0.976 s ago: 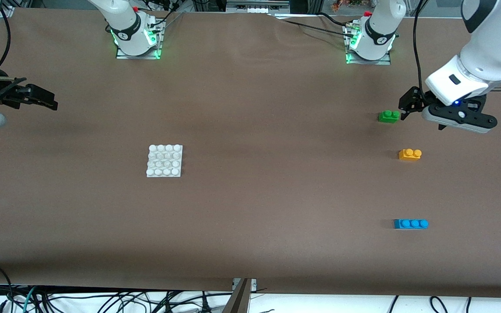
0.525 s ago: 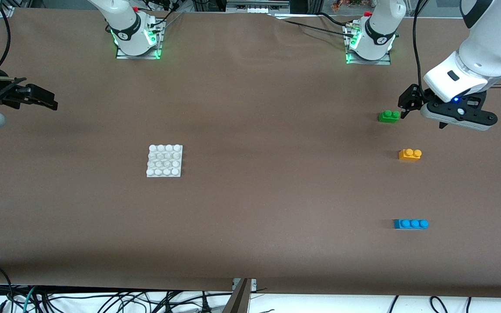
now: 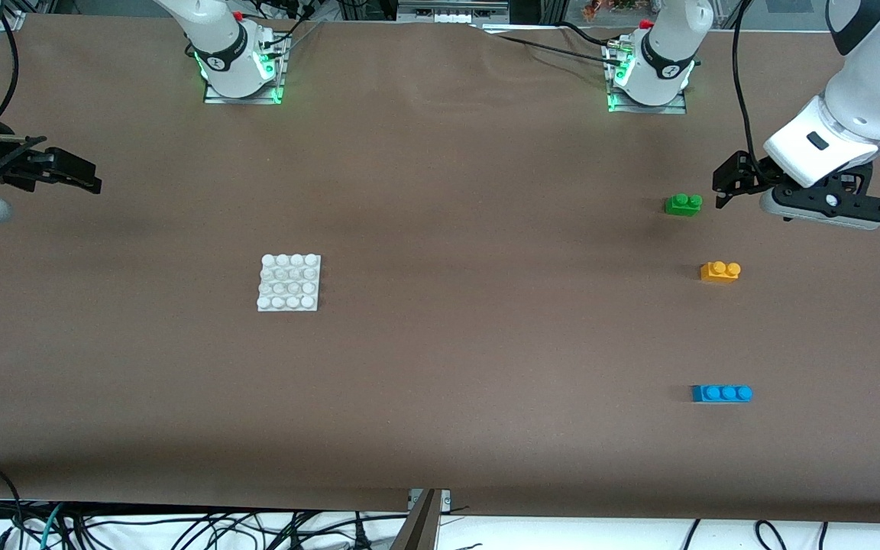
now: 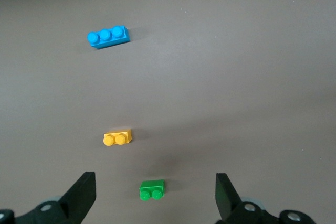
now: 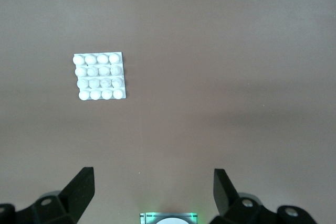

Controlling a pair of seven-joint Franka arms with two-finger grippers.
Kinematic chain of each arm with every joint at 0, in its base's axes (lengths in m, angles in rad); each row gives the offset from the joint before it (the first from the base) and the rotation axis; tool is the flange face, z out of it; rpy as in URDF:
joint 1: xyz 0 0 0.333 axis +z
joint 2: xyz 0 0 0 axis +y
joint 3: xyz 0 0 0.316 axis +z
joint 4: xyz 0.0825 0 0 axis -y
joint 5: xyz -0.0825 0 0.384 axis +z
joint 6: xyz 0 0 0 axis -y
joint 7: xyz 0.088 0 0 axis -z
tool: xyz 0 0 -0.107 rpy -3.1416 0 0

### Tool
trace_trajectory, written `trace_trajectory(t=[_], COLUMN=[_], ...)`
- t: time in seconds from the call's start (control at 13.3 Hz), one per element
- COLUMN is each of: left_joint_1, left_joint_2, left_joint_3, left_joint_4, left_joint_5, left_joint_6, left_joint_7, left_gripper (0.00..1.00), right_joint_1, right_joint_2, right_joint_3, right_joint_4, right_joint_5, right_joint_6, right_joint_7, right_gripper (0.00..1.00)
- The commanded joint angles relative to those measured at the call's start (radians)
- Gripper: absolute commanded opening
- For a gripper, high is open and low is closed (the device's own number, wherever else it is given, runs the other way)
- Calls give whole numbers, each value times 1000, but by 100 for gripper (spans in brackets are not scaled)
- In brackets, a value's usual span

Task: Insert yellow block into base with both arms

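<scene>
Though small, studded yellow block (image 3: 720, 271), glossy plastic.

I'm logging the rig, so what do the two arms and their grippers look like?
Both arms are white with black joint bands. Black cables run by them. The left gripper and right gripper are black, two-fingered.

Green 2-stud brick (image 3: 683, 204), blue 3-stud brick (image 3: 721, 393) well apart, brown table (image 3: 486, 344)
</scene>
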Motion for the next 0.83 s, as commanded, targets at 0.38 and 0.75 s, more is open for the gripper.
trace_trajectory(t=[0.38,0.75], left_joint_1=[11,22], left_joint_2=[25,47], left_joint_3=[-3,-2], left_joint_4=[50,75], left_joint_5=[-41,-62], left_joint_6=[-44,-44], left_joint_7=[-5,6], left_gripper=[100,100], right_joint_1=[-11,-9], right_joint_2=[-19,-18], right_joint_3=[3,5], right_joint_4=[-23,-26], right_joint_5=[18,46], right_joint_6=[9,23], right_joint_7=[-31,-31], right_gripper=[100,100])
